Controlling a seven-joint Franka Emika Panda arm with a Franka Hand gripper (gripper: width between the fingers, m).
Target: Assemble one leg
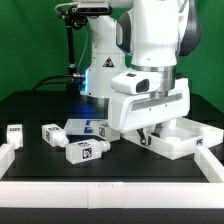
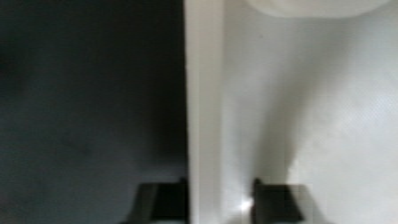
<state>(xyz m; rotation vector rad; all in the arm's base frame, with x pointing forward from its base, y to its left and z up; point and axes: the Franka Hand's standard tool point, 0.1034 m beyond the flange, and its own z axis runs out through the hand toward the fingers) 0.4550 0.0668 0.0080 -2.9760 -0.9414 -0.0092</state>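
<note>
Jaws astride raised rim of white panel (image 1: 196, 133), pinching or not cannot tell, a leg (image 1: 84, 150) lying outside it

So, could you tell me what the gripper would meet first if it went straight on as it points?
Most likely the raised edge of the white panel, which lies between the fingertips of the gripper; how near is unclear.

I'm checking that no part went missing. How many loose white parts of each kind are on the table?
legs: 3
large square panel: 1
tagged white piece behind the legs, either a leg or the marker board, cannot tell: 1
Total: 5
</note>
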